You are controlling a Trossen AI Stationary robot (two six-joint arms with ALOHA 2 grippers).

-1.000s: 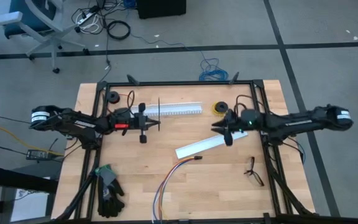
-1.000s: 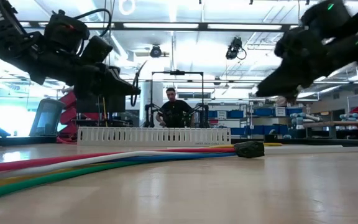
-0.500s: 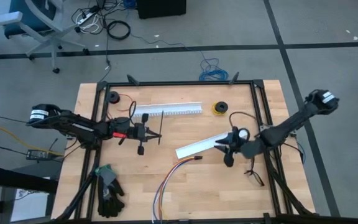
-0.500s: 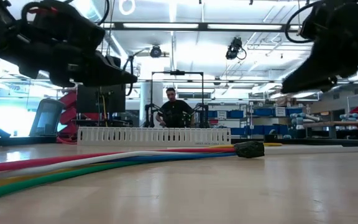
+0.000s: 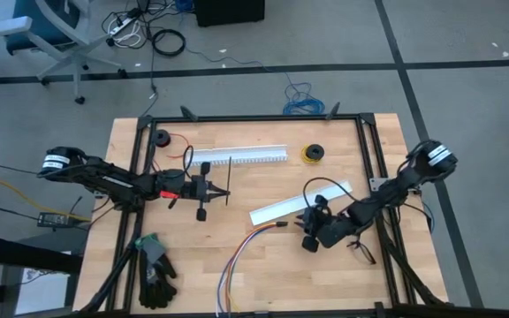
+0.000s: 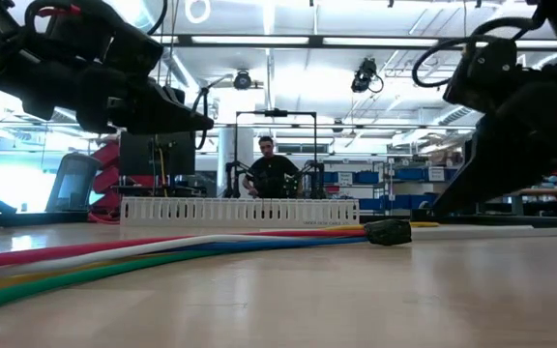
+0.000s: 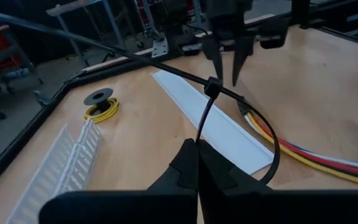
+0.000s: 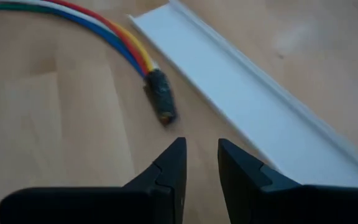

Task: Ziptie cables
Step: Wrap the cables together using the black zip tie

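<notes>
The cables (image 5: pixel 237 261) lie on the table as a curved bundle of coloured wires. Their far end carries a small black plug (image 8: pixel 160 99); they also run across the low view (image 6: pixel 114 256). The ziptie (image 5: pixel 228 177) is a thin black strip closed into a loop, with its head (image 7: pixel 213 87) and a long tail. My left gripper (image 5: pixel 223 193) is shut on it above the table's centre-left. My right gripper (image 5: pixel 302 226) hovers just right of the plug, fingers slightly open (image 8: pixel 202 155), touching nothing. My left gripper pinches the ziptie's strap (image 7: pixel 199 134) between its two shut fingers, coming level from the table's left and lying across the strip. The loop stands out beyond the fingertips with the head at its far side. The whole ziptie is lifted clear of the table.
A flat white channel (image 5: pixel 294 205) lies beside the plug, close to my right gripper. A white slotted channel (image 5: pixel 241 156), a yellow wire spool (image 5: pixel 313 154) and a black spool (image 5: pixel 161 138) sit farther back. A black glove (image 5: pixel 155 274) and a black forked object (image 5: pixel 359 243) lie near. A person (image 6: pixel 274 174) stands beyond the table.
My right gripper has swung from the far right part of the table toward the near edge and down, ending beside the cables' plug end. My left gripper, still shut on the ziptie, shifted a little toward the near edge and then stayed still.
</notes>
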